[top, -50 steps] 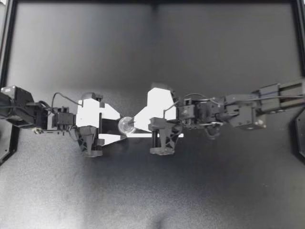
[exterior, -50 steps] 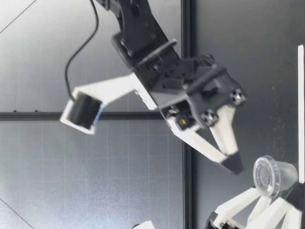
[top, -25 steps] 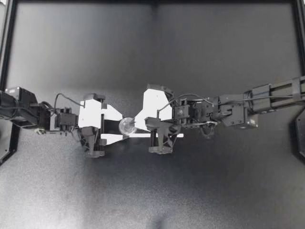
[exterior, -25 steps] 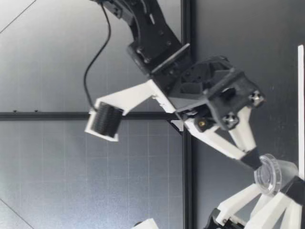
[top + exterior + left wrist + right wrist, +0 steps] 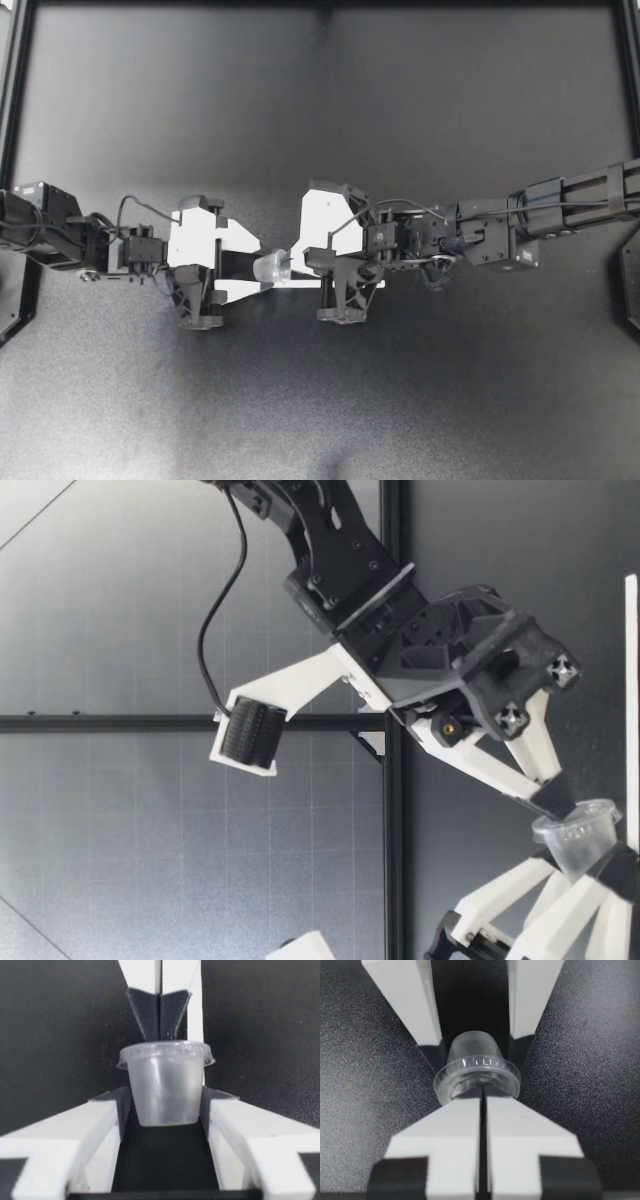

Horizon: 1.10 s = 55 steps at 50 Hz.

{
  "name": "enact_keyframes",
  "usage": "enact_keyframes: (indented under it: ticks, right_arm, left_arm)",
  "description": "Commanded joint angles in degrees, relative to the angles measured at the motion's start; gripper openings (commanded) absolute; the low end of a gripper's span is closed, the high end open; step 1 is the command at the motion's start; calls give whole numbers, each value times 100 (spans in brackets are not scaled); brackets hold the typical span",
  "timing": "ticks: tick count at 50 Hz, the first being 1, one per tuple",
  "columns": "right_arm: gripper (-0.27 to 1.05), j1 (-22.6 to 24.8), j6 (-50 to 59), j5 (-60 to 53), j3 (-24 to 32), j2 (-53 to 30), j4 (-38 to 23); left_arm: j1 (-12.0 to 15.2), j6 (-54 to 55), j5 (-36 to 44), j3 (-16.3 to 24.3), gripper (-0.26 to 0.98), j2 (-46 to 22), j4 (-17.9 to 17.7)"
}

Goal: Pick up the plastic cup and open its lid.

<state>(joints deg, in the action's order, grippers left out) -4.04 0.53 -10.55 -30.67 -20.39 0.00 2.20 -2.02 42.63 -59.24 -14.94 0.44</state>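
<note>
- My left gripper (image 5: 252, 268) is still closing round the plastic cup's body. In the left wrist view both fingers stand on opposite sides of its wall, so that's not a proper hold yet.
- The cup is tipped over on the table (image 5: 320, 400), pretty much in the middle of the top view between the two arms.
- The bit that matters is that the cup lies on its side. Its long axis runs along the line between the two grippers, with the base pointing back at my left wrist and the lid (image 5: 281, 267) facing straight at my right arm.
- My right gripper (image 5: 292, 268) comes in head-on from that side. Its fingers are pressed together, with just a thin slit between them, and the tips sit right on the lid's rim.
- Honestly I can't tell whether a bit of rim is actually nipped between them or the tips are only resting against it. The right wrist view hides that edge.
- My guess is the next move is a peel or pry away from the cup along that axis. It needs a real bite on the rim, otherwise the tips will just skate off.
- The surface is dark, matte and flat, and only a white strip shows on it near the arms, so there's plenty of room to pull back toward the right.
</note>
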Motion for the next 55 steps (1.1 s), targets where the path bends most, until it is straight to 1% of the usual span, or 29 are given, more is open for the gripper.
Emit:
enact_keyframes:
  ticks: [1, 16, 21, 35, 39, 47, 55]
  right_arm:
    - [-18, 9, 9, -35, 132, 79, 9]
    - [-18, 62, 18, -35, 185, 0, 18]
    - [-18, 70, 9, -35, 176, 35, 18]
    - [-18, 62, 0, -53, 88, 246, 18]
    - [-18, 62, -9, -97, -62, 527, 9]
    - [-18, 62, -44, -378, -650, 1617, 0]
    - [-18, 167, -132, -1494, -1406, 2698, -70]
  left_arm:
    - [18, 0, 9, 88, 46, 70, 0]
    - [18, 0, -114, 158, 45, 35, -9]
    - [18, 0, -141, 158, 42, 44, 0]
    - [18, 0, -149, 158, 20, 62, -9]
    - [9, 9, -149, 149, 18, 114, -9]
    - [0, 26, -88, 97, 18, 343, -9]
    - [-70, 158, 193, 79, 18, 782, 9]
